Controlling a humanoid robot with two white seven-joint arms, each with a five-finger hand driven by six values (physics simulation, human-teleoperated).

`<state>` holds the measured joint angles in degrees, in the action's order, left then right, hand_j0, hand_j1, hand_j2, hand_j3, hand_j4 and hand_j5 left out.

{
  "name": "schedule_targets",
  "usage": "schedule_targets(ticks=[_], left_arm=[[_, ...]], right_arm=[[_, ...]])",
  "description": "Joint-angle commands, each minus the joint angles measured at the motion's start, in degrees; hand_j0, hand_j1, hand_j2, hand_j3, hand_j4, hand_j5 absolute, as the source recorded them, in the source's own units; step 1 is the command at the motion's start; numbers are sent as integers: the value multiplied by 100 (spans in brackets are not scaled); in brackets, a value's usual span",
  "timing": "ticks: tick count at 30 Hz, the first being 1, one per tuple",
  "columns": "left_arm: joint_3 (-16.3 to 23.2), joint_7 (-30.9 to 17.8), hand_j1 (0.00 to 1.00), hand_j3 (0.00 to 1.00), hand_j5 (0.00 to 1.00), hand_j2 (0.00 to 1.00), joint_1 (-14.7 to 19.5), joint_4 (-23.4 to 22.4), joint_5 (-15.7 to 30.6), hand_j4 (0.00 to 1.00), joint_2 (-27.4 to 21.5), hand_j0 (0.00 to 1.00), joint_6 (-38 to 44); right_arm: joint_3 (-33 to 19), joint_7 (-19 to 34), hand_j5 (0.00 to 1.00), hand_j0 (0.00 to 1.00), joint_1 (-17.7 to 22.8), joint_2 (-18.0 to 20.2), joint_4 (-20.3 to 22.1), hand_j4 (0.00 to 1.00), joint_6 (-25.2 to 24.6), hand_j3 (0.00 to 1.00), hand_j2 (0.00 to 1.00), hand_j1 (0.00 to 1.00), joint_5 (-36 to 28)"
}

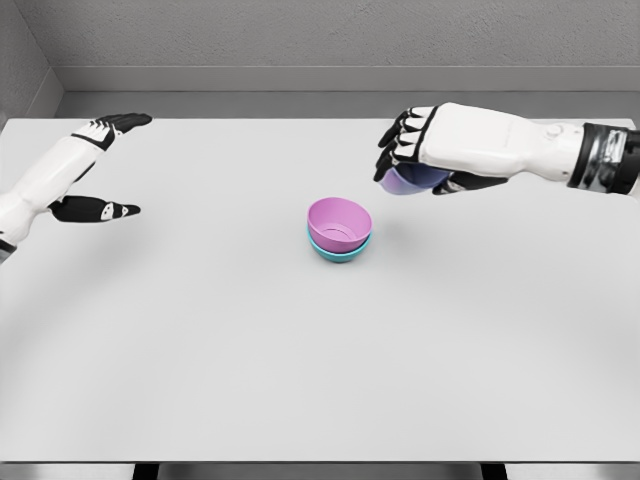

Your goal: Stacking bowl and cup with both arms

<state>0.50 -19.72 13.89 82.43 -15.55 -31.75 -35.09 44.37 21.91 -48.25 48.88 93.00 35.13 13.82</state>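
A pink bowl (339,222) sits nested in a teal bowl (338,251) at the middle of the white table (300,370). Up and to the right of them, my right hand (405,160) is shut on a purple cup (414,180), holding it from above, clear of the table. Most of the cup is hidden under the palm and fingers. My left hand (110,165) hovers at the far left with its fingers spread and nothing in it.
The table's back edge stands a little way from a grey wall (300,40). The front edge runs along the bottom of the view.
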Motion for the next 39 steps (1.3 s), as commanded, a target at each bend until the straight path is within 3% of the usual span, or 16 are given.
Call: schedule_targets(ticks=[1,39], left_arm=[[-6,3,100,100,100,100,-9,1,44,100,11,100,9],[-15,3,100,100,100,100,18,-113,44,100,20,100,9]], right_arm=[[1,-2,69,69,0,-45,34,69,-13,69,69,69,-29],[80,226,71,71,79,-335,491,71,-13,71,71,71,94]])
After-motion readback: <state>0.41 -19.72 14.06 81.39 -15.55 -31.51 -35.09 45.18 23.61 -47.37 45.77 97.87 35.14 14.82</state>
